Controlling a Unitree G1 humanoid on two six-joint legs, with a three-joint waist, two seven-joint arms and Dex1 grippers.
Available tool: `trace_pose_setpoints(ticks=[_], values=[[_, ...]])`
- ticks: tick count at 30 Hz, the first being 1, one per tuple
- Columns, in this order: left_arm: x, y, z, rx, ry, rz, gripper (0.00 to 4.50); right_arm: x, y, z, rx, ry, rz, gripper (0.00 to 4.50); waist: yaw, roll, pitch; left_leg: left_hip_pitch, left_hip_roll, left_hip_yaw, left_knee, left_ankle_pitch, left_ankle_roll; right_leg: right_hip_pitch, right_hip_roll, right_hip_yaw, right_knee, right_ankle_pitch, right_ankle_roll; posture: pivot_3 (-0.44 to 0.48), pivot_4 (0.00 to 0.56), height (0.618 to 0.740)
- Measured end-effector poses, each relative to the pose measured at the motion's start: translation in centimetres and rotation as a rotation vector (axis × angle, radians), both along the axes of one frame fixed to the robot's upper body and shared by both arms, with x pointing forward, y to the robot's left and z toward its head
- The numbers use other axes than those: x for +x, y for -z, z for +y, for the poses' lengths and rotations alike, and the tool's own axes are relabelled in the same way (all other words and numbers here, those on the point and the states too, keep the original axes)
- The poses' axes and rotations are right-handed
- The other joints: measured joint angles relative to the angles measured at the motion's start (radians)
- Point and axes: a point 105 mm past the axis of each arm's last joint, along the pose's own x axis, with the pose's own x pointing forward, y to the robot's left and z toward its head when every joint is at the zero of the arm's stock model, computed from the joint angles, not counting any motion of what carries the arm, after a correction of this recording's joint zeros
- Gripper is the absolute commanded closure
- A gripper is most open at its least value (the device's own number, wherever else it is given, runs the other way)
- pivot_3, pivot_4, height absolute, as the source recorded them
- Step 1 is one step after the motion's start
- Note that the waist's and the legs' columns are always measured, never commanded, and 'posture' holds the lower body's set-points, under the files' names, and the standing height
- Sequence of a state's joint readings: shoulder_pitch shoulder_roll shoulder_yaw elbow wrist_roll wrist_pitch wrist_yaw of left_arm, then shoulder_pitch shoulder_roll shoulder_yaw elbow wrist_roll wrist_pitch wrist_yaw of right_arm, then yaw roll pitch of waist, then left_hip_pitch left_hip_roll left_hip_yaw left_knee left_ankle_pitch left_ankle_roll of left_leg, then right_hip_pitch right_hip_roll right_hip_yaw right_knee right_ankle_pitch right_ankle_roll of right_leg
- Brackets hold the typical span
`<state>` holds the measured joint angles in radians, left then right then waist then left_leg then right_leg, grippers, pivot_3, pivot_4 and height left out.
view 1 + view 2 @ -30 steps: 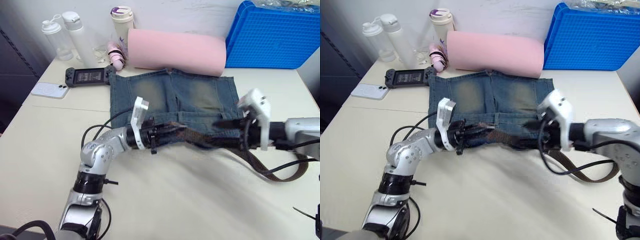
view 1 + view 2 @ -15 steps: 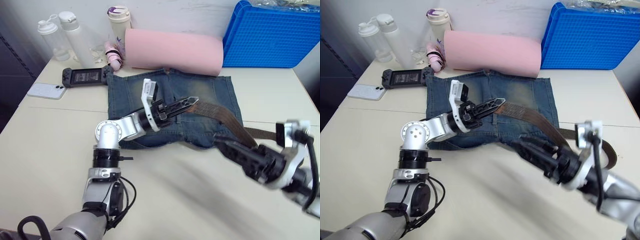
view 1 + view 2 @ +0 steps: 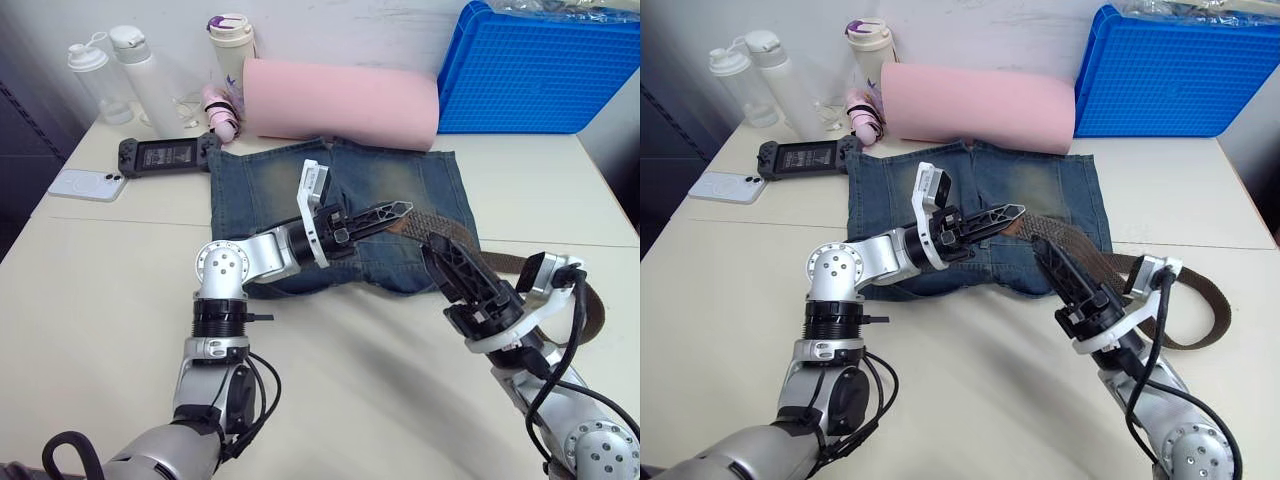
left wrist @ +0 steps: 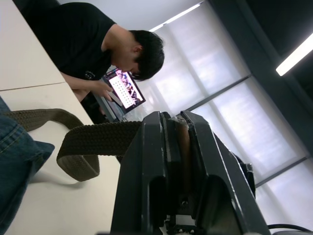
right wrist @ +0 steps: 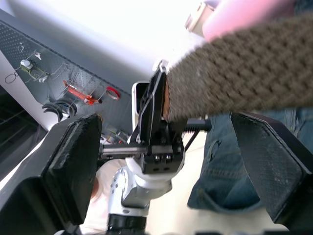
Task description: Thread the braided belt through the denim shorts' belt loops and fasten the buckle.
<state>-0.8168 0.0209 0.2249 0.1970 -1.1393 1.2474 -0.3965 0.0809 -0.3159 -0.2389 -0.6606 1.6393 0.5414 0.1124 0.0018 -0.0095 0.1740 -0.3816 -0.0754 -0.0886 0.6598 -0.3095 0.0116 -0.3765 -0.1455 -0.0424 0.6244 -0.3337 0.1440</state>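
Observation:
The denim shorts (image 3: 262, 188) lie flat on the table, waistband toward me. My left gripper (image 3: 399, 210) hovers over their right half, shut on the tip end of the braided belt (image 3: 462, 238). In the left wrist view the strap (image 4: 98, 138) runs out from between the closed fingers. From there the belt slopes down to the table and loops round at the right (image 3: 592, 312). My right gripper (image 3: 438, 252) points up beside the sloping strap, open, its pads (image 5: 73, 166) wide apart with the belt (image 5: 244, 83) across them. The buckle and the belt loops cannot be made out.
A pink roll (image 3: 340, 100) lies behind the shorts and a blue crate (image 3: 540, 68) stands at the back right. Bottles (image 3: 135, 70), a game controller (image 3: 165, 153) and a phone (image 3: 85, 184) sit at the back left. A person (image 4: 98, 44) sits beyond the table.
My left gripper lifted the belt tip a little higher and carried it right over the shorts. My right arm swung in front of the strap and now points up at it.

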Motion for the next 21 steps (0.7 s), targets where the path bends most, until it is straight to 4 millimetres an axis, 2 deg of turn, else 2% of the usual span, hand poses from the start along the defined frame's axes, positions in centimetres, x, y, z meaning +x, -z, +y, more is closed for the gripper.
trace_pose_setpoints(ticks=[5,8,15,16,19,20,21], values=[[0.0,0.5,-0.2,0.032,-0.008,-0.004,4.5,1.0,0.2,0.3,-0.002,0.016,-0.013,0.03,-0.001,0.0,0.0,0.0,0.0,0.0,-0.001,0.0,0.0,0.0,0.0,0.0,0.0,0.0,0.0,0.0,0.15,0.74],[0.1,0.6,-0.1,0.037,-0.018,-0.006,4.5,1.2,0.3,0.6,-0.013,0.015,-0.021,0.87,0.0,0.0,0.0,0.0,0.0,0.0,-0.001,0.0,0.0,0.0,0.0,0.001,0.0,0.0,0.0,0.0,0.15,0.74],[0.4,0.6,-0.4,0.032,-0.039,-0.014,4.5,2.1,1.1,0.5,-0.019,0.083,-0.009,4.24,0.0,0.0,0.0,0.0,0.0,0.0,-0.001,0.0,0.0,-0.001,0.0,0.001,0.0,0.0,0.0,0.0,0.15,0.74],[0.4,0.6,-0.3,0.028,-0.043,-0.013,4.5,2.1,1.1,0.5,-0.019,0.091,-0.011,4.45,-0.001,0.0,0.0,0.0,0.0,0.0,-0.001,0.0,0.0,-0.001,0.0,0.001,0.0,0.0,0.0,0.0,0.15,0.74],[0.4,1.0,-0.5,0.043,-0.059,-0.022,4.5,2.3,1.3,0.4,-0.019,0.103,-0.004,4.45,-0.001,0.0,0.0,0.0,0.0,0.0,-0.001,0.0,0.0,-0.001,0.0,0.001,0.0,0.0,0.0,0.0,0.15,0.74],[0.5,1.1,-0.5,0.057,-0.068,-0.034,3.53,2.3,1.4,0.3,-0.022,0.107,0.002,4.5,0.0,0.0,0.0,0.0,0.0,0.0,-0.001,0.0,0.0,-0.001,0.0,0.001,0.0,0.0,0.0,0.0,0.15,0.74],[0.5,1.4,-0.5,0.082,-0.074,-0.039,3.21,2.5,1.4,0.0,-0.019,0.123,0.0,4.5,0.0,0.0,0.0,0.0,0.0,0.0,-0.001,0.0,0.0,-0.001,0.0,0.001,0.0,0.0,0.0,0.0,0.15,0.74]])
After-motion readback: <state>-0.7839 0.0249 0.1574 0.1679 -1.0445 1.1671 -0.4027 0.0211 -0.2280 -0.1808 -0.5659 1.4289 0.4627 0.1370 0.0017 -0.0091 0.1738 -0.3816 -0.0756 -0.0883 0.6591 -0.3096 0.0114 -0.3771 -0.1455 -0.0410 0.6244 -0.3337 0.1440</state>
